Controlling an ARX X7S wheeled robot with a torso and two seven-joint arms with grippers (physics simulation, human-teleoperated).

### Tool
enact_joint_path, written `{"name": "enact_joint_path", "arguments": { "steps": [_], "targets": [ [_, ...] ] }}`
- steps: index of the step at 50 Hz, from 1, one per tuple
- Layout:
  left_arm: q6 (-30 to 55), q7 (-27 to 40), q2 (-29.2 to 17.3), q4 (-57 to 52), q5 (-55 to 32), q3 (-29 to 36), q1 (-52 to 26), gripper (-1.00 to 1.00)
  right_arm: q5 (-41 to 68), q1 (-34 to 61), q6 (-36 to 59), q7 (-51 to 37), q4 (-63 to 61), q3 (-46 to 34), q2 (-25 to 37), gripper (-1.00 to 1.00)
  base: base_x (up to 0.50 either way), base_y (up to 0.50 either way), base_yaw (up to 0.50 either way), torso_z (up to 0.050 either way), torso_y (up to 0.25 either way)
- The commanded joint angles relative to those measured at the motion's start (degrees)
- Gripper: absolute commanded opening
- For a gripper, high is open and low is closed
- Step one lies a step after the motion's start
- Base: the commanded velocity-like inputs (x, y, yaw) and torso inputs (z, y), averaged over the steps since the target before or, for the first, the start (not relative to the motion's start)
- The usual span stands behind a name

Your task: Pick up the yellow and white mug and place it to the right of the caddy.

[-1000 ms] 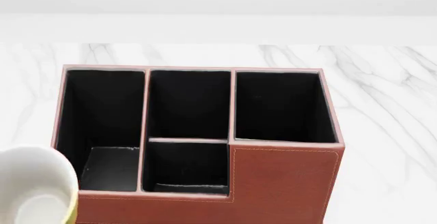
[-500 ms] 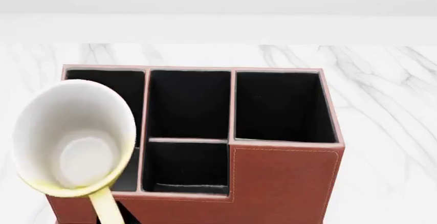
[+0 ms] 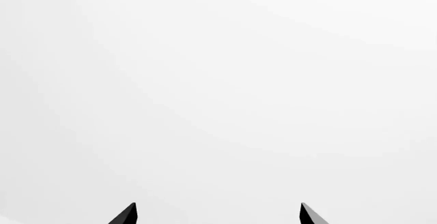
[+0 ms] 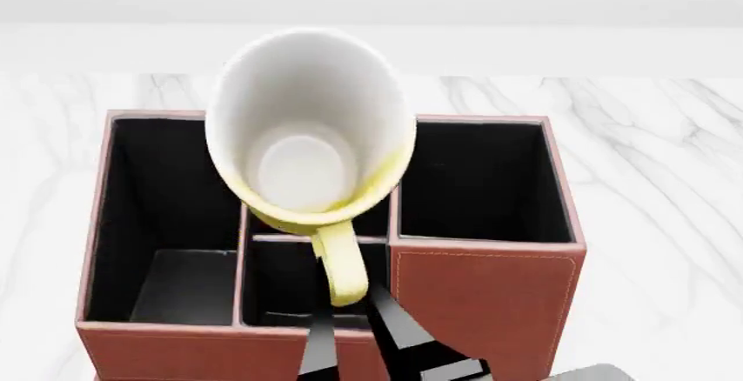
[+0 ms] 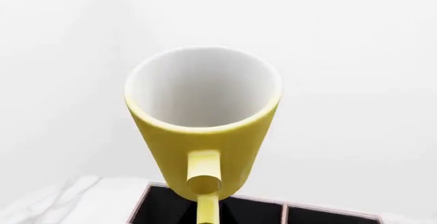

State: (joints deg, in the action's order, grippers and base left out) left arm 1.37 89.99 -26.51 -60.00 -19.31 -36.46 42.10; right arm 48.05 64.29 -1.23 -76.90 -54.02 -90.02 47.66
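Above the caddy [image 4: 482, 298], the yellow and white mug [image 4: 311, 129] is held aloft by its loop handle, which points down toward the right gripper [image 4: 348, 311]. The black fingers [image 4: 401, 329] rise on either side of the handle's lower end and are closed on it. The mug's open mouth faces the head camera, showing a white interior with nothing in it. It hangs in front of the middle compartments, clear of the marble table [image 4: 662, 181]. All four black-lined compartments that can be seen hold nothing. The left gripper [image 3: 217, 215] shows only two dark fingertips [image 3: 126, 215] set well apart against a blank background, gripping nothing.
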Motion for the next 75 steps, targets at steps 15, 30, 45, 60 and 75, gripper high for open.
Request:
{"name": "enact_joint_path", "arguments": {
  "steps": [15, 30, 45, 60, 75],
  "targets": [
    [0.22, 0.0, -0.53, 0.0, -0.54, -0.4, -0.01, 1.0, 1.4, -1.01, -6.59, 0.51, 3.42, 4.4, 8.45, -1.0, 0.0, 0.0, 0.0, 0.0, 0.0],
    [-0.21, 0.0, -0.52, 0.0, -0.57, -0.48, 0.37, 1.0, 3.08, -3.44, -12.45, 0.55, 8.46, 6.4, 13.79, -1.0, 0.0, 0.0, 0.0, 0.0, 0.001],
    [-0.42, 0.0, -0.53, 0.0, -0.76, -0.66, 0.59, 1.0, 3.76, -5.15, -15.82, -0.59, 10.87, 7.73, 18.05, -1.0, 0.0, 0.0, 0.0, 0.0, 0.0],
    [-0.14, 0.0, -0.73, 0.0, -0.47, -0.09, 0.22, 1.0, 4.43, -7.59, -21.27, -0.79, 13.09, 8.79, 22.47, -1.0, 0.0, 0.0, 0.0, 0.0, 0.001],
    [-1.0, 0.0, -0.66, 0.0, -0.57, -0.43, 0.99, 1.0, 6.63, -10.21, -24.51, 0.97, 18.9, 8.42, 21.8, -1.0, 0.0, 0.0, 0.0, 0.0, 0.001]
  ]
}}
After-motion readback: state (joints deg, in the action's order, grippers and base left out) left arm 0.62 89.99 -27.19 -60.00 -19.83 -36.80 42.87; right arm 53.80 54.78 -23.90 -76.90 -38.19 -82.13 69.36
